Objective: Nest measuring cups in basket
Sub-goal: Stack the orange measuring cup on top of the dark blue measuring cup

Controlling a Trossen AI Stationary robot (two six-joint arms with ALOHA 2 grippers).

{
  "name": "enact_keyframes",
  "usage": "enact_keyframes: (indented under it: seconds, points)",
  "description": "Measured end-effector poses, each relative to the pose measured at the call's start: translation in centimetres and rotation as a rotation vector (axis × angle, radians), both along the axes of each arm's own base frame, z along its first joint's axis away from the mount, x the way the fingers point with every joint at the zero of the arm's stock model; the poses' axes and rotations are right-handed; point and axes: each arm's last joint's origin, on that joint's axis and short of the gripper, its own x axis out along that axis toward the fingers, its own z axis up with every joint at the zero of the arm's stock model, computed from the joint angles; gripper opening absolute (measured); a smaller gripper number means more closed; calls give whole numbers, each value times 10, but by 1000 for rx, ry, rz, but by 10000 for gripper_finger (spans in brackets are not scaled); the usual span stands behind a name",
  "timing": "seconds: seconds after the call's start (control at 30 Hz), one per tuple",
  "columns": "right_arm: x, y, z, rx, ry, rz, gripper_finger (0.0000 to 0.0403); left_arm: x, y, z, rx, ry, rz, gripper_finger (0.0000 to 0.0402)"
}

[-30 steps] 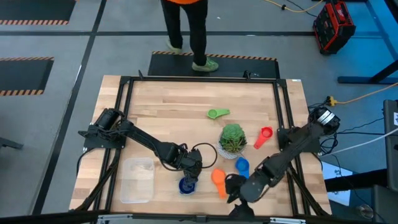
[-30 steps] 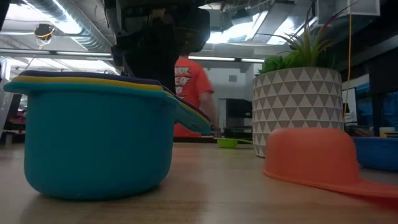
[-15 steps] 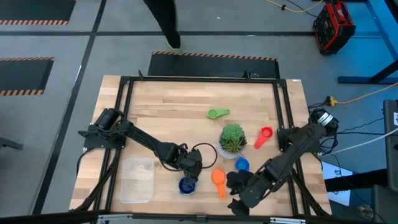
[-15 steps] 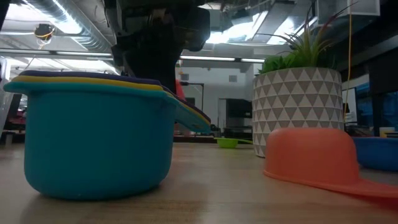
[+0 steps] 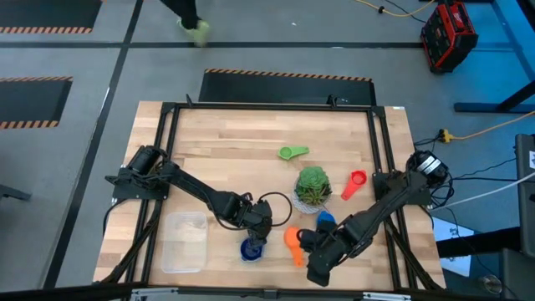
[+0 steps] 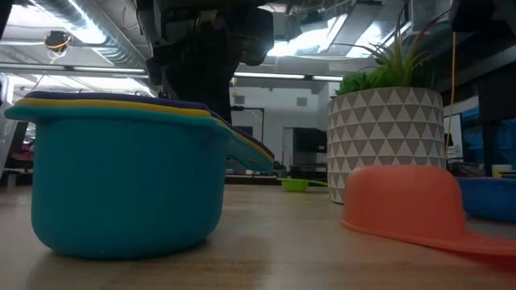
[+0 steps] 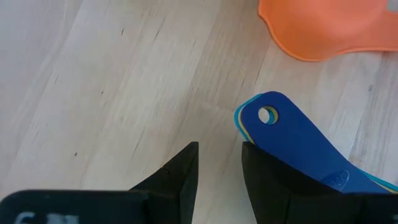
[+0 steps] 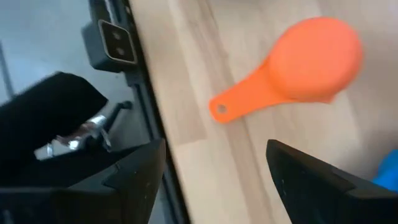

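Observation:
A stack of nested measuring cups (image 5: pixel 250 249), dark blue on top and teal outside (image 6: pixel 121 177), stands on its base on the table near the front edge. My left gripper (image 7: pixel 219 174) hangs just above it, pointing steeply down and open a little, with only bare wood in the gap. An orange cup (image 5: pixel 292 241) lies upside down to the right of the stack. My right gripper (image 8: pixel 214 168) hovers wide open just off its handle end (image 8: pixel 219 111). The clear basket (image 5: pixel 184 242) sits left of the stack. My left gripper has one finger (image 7: pixel 267 180) right beside the stacked handles (image 7: pixel 292 146), which run past its outer side. Whether that finger touches them I cannot tell. The stack rests on the table.
A potted plant (image 5: pixel 312 188) stands behind the orange cup. A blue cup (image 5: pixel 325 221) lies next to it, a red cup (image 5: pixel 355 181) to its right, a green cup (image 5: pixel 292 152) farther back. The table's metal frame rail (image 8: pixel 115 40) runs close to my right gripper.
My right gripper has tipped further down over the orange cup's handle end, still wide open. A person standing at the table's far side has walked off to the left.

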Motion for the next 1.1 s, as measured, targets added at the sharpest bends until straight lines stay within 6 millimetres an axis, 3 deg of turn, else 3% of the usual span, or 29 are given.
enact_keyframes:
  seconds: [0.63,1.1]
  points:
    - [7,-9,-2,-66,-32,-36,284,0,0,0,-2,-4,0,115]
    - [15,-22,-7,-365,-128,204,284,1,0,0,-4,-11,1,115]
